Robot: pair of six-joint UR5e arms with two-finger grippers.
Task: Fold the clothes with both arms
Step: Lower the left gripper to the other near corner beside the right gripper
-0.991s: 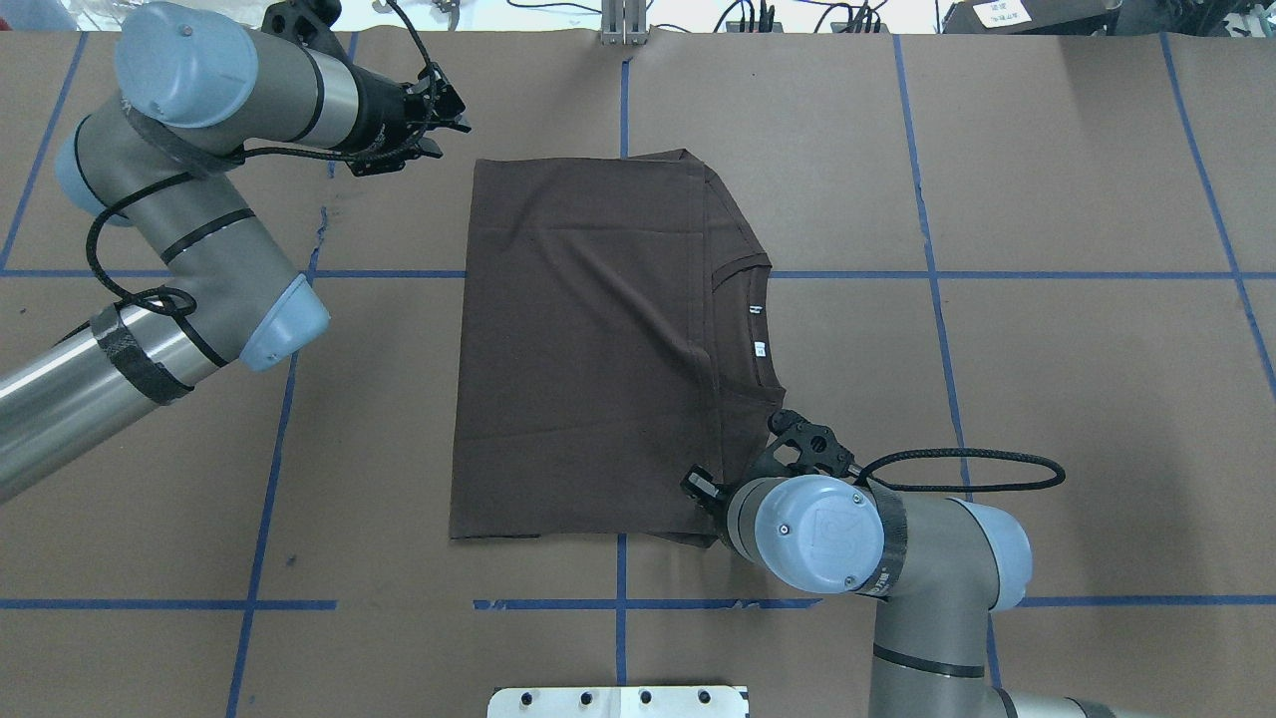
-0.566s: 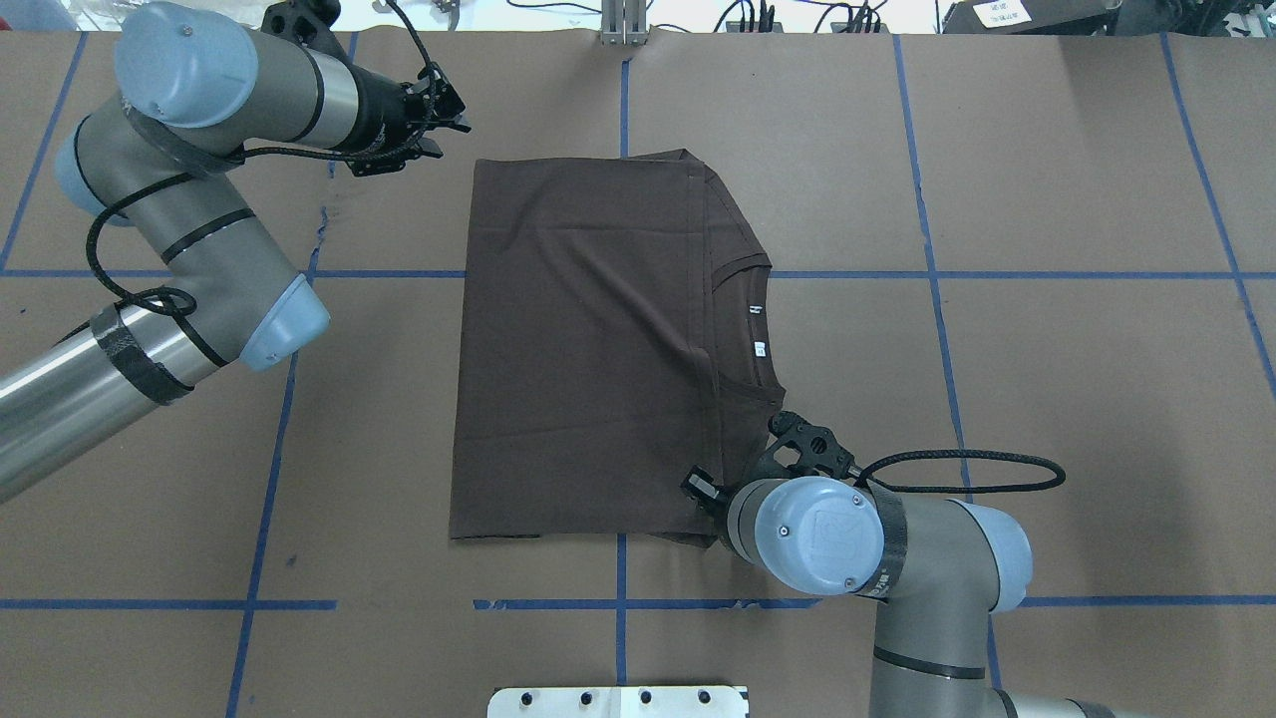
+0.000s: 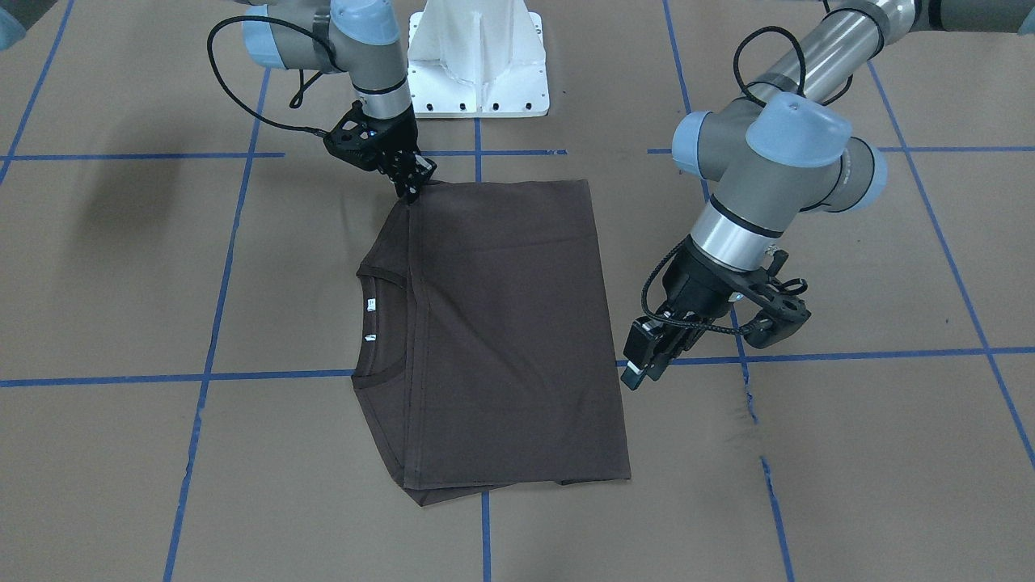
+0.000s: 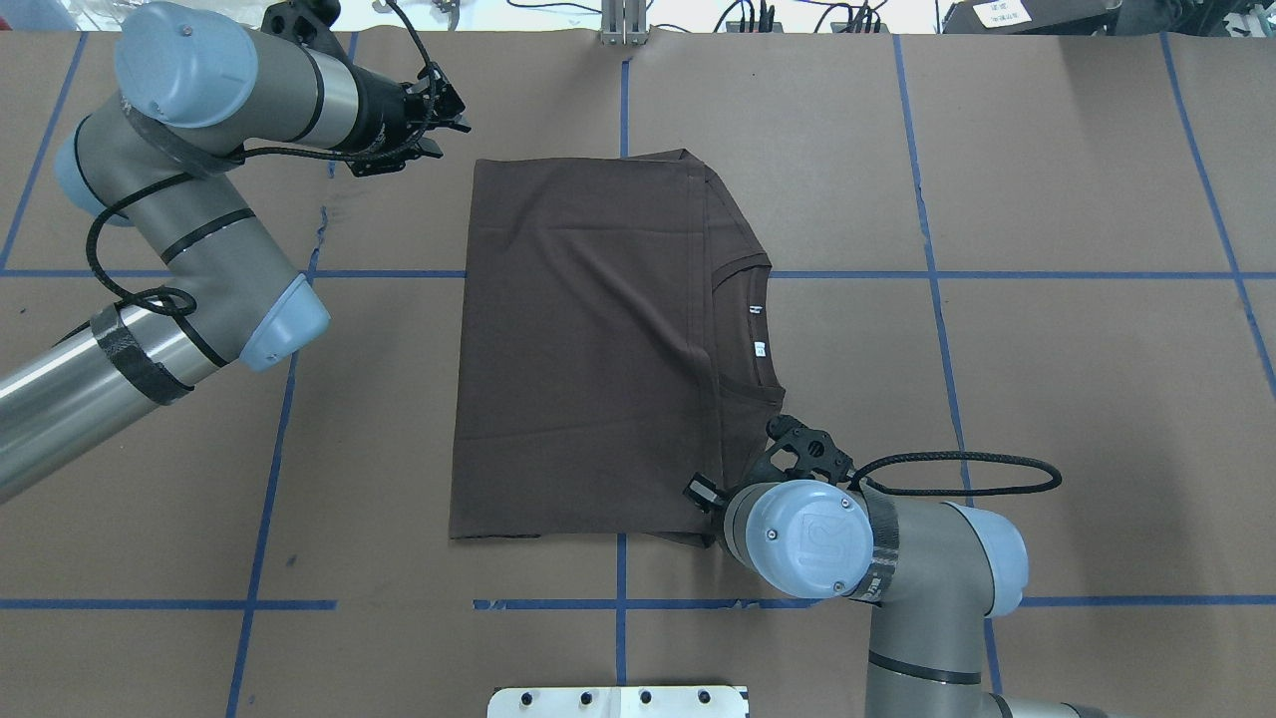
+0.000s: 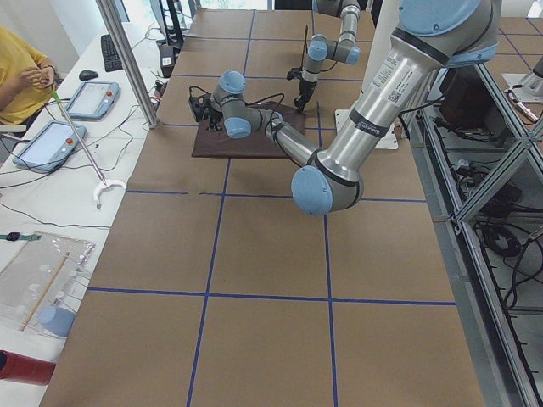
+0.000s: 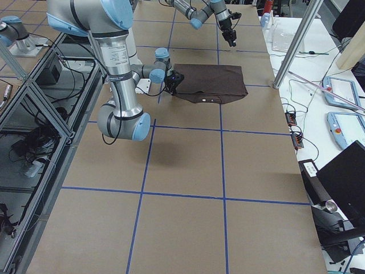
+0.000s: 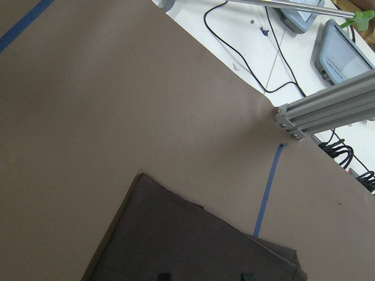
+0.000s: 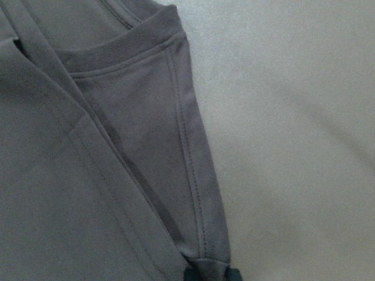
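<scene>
Closest in, the white base plate (image 4: 618, 701) sat on the table with its row of bolt holes. Just beyond it, a touch to the robot's right, the right gripper (image 3: 411, 187) was down on the cloth, fingertips closing on the shoulder corner of the T-shirt (image 4: 588, 349). It was just about to pinch it, right there! The shirt itself lay flat on the brown paper table (image 4: 1047, 399), straight out from the base plate. It was folded to a rough rectangle, its ribbed collar (image 4: 748, 265) and little white tags (image 4: 760, 348) turned to the robot's right. Further from the base plate, off the shirt's far hem corner on the robot's left, the left gripper (image 4: 449, 120) hovered with fingers spread, holding nothing, well up above the table. Farthest from the plate, an aluminium post (image 4: 623, 22) stood at the table's back edge.
</scene>
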